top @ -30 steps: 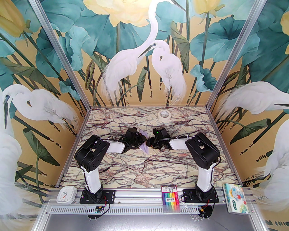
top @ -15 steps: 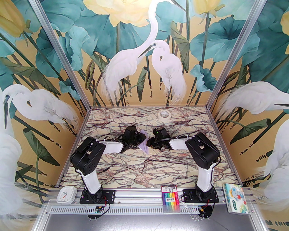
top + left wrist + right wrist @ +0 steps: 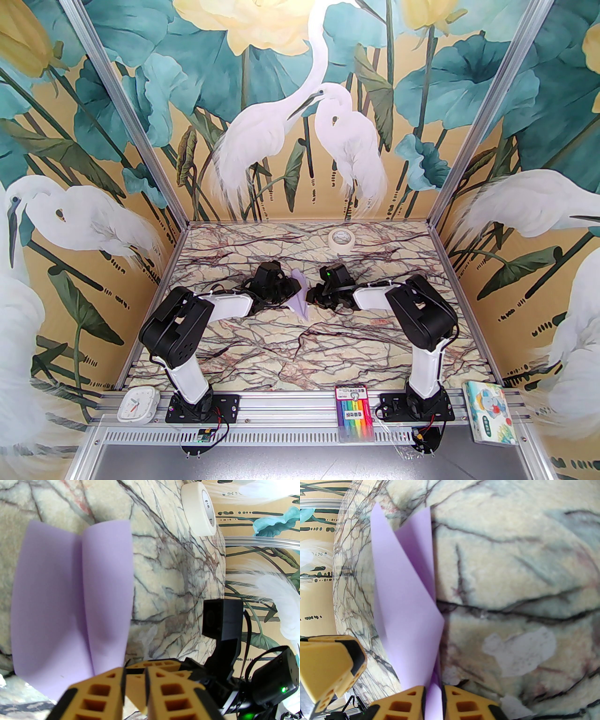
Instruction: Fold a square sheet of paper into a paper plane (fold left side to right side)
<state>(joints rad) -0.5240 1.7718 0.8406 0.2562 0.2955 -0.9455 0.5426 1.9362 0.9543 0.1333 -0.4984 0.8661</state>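
While the right end effector (image 3: 433, 689) pinches 1 edge of the paper plane (image 3: 405, 601), the left end effector (image 3: 134, 670) sits parted nearby.

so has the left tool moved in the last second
Yes: the left tool has drawn back to the left, further from the white tape roll.

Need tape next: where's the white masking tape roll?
Top view: white masking tape roll lies flat near the table's far edge, slightly right of centre, beyond the right gripper.
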